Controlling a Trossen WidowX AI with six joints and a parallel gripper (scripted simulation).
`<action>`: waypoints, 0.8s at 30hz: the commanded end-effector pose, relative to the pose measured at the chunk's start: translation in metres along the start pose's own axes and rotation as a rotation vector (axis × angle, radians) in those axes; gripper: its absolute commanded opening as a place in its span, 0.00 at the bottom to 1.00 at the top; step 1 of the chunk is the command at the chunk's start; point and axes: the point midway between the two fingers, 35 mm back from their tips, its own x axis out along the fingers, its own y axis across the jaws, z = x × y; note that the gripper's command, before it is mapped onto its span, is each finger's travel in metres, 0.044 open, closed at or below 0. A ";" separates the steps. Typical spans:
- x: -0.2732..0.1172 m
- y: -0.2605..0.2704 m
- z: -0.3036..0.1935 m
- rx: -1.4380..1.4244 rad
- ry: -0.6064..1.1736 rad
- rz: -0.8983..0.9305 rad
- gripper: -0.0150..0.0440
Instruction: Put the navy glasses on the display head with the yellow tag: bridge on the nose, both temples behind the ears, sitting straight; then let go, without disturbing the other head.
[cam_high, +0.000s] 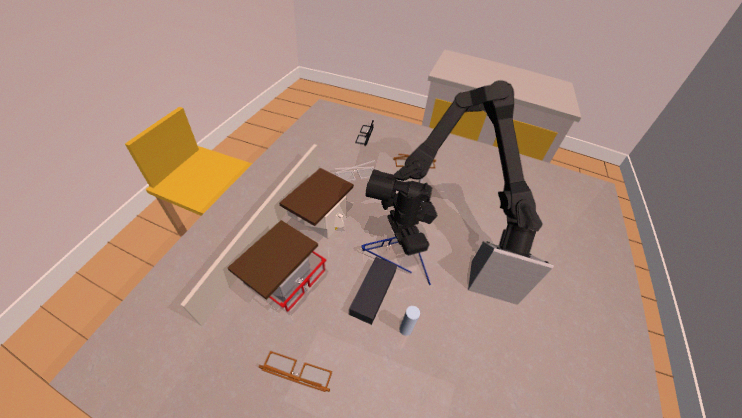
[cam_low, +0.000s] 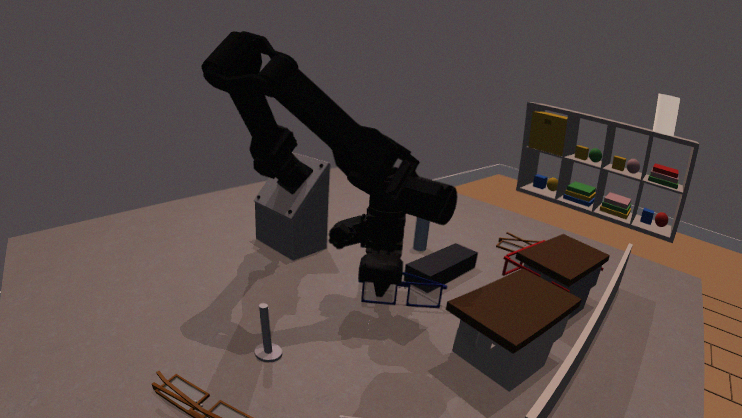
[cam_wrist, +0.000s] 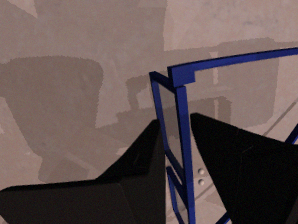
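Observation:
The navy glasses (cam_high: 365, 247) (cam_low: 423, 305) (cam_wrist: 185, 125) stand with their front upright on or close to the table, temples spread toward the arm base side. My gripper (cam_low: 381, 291) (cam_wrist: 174, 123) points down over them, its narrowly parted fingers on either side of the front frame. In the wrist view a gap shows between the frame and the right finger; the left finger is very near it. Contact cannot be told. The head with the small yellow tag (cam_high: 338, 228) has a brown top (cam_high: 316, 194) (cam_low: 514, 306) and no glasses on it. The other head (cam_high: 273, 258) (cam_low: 563, 257) has red glasses (cam_high: 285, 306) at its front.
A dark block (cam_high: 372, 290) (cam_low: 441, 265) lies beside the navy glasses, with an upright cylinder (cam_high: 409, 321) (cam_low: 421, 236) beyond it. A low wall (cam_high: 246, 231) runs behind the heads. A thin post (cam_low: 265, 329) stands on a disc. Black glasses (cam_high: 369, 136) and orange glasses (cam_high: 311, 384) lie farther off.

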 end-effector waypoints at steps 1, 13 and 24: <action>0.000 0.000 0.000 0.001 0.000 0.000 0.36; 0.000 0.000 0.000 0.001 0.000 0.000 0.25; -0.037 0.000 -0.006 -0.001 0.007 -0.006 0.25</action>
